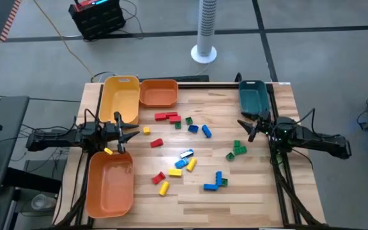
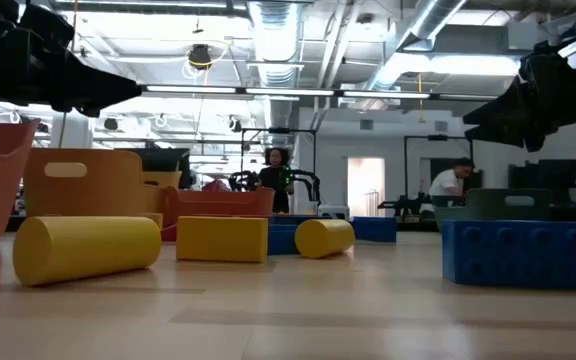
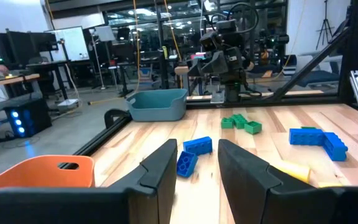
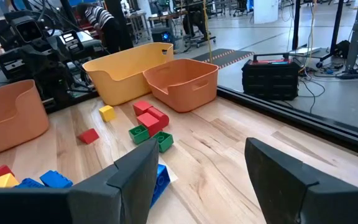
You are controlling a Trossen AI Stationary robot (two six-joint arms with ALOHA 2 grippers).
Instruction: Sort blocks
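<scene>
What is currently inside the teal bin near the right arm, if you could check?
Empty, as far as shown: the high view's teal bin shows only its bare teal floor, no blocks.
</scene>
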